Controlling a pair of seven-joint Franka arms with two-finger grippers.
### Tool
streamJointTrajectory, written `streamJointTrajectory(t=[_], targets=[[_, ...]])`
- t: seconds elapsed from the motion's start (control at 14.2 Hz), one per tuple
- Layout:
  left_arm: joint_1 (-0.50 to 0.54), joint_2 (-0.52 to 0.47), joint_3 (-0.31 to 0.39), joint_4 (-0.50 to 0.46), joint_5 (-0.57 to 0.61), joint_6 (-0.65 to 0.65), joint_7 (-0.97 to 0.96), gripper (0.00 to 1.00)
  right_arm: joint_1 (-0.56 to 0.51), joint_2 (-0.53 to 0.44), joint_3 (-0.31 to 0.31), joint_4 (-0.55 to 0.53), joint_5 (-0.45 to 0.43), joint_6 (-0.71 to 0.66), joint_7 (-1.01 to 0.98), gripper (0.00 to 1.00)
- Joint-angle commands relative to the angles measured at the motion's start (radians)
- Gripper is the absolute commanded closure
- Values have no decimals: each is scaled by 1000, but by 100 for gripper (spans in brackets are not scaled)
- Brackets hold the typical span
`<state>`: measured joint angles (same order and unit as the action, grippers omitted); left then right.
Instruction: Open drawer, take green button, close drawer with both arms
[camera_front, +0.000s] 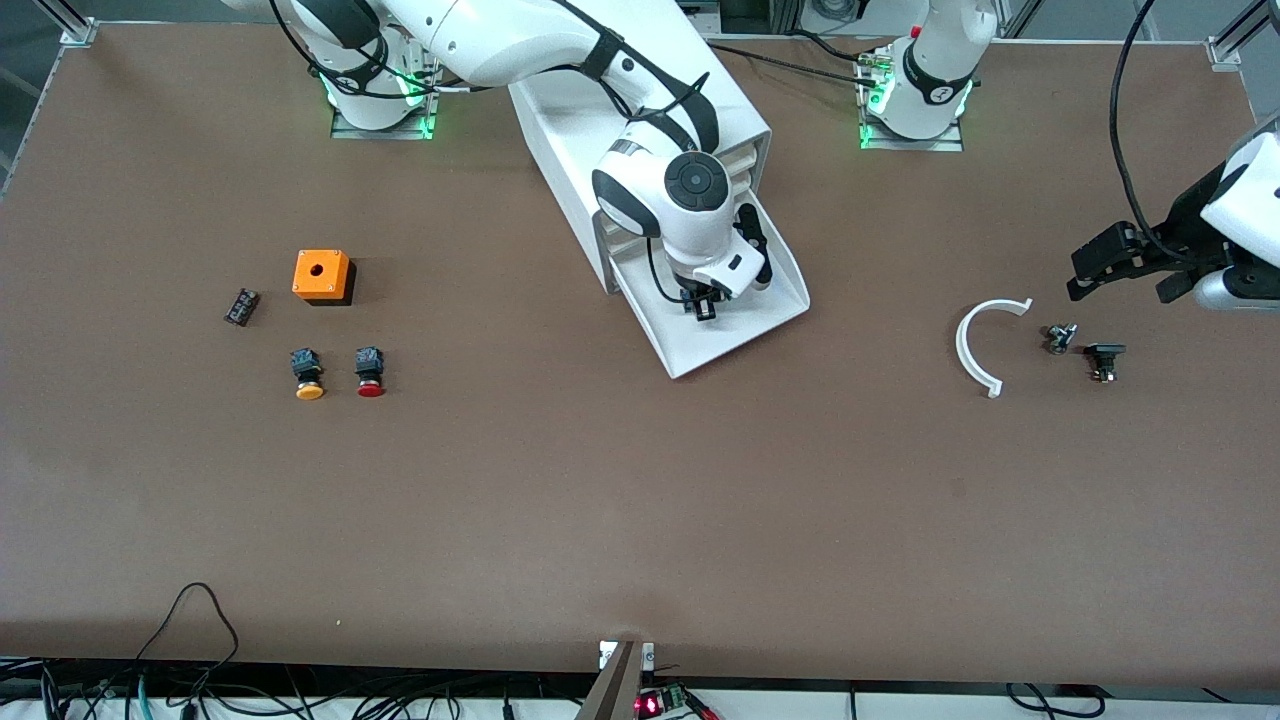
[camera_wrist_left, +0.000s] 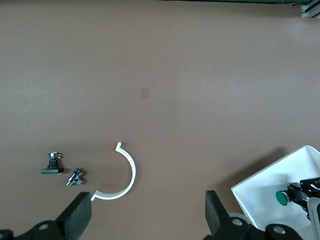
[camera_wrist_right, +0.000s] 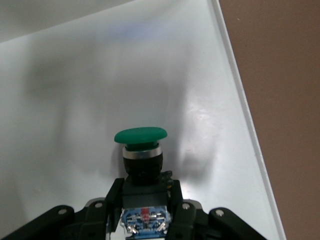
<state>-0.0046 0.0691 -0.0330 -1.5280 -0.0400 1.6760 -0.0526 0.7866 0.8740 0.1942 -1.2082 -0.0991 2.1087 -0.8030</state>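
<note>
On the brown table (camera_front: 640, 520) we see the drawer (camera_front: 770, 325) pulled out, our right claw (camera_front: 703, 306) inside it clenched on the green button (camera_wrist_right: 140, 136), while our left claw (camera_front: 1120, 275) waits spread wide over the table's left-arm end.

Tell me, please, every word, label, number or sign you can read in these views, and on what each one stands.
None can be read.
The left arm's base collar carries a small dark mark, too small to read.
The green button, held in the right pincer over the open drawer, shows no lettering.
</note>
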Motion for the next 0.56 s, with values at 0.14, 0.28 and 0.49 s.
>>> streamJointTrajectory(t=[0.14, 0.28, 0.49], targets=[[1, -3, 5, 6, 25, -15, -9, 0, 10, 20, 2, 39, -24, 8, 1, 84], [1, -2, 4, 6, 25, -2, -6, 0, 0, -10, 2, 53, -22, 8, 31, 84], [1, -2, 4, 8, 23, -1, -3, 0, -10, -78, 2, 53, -24, 2, 144, 84]])
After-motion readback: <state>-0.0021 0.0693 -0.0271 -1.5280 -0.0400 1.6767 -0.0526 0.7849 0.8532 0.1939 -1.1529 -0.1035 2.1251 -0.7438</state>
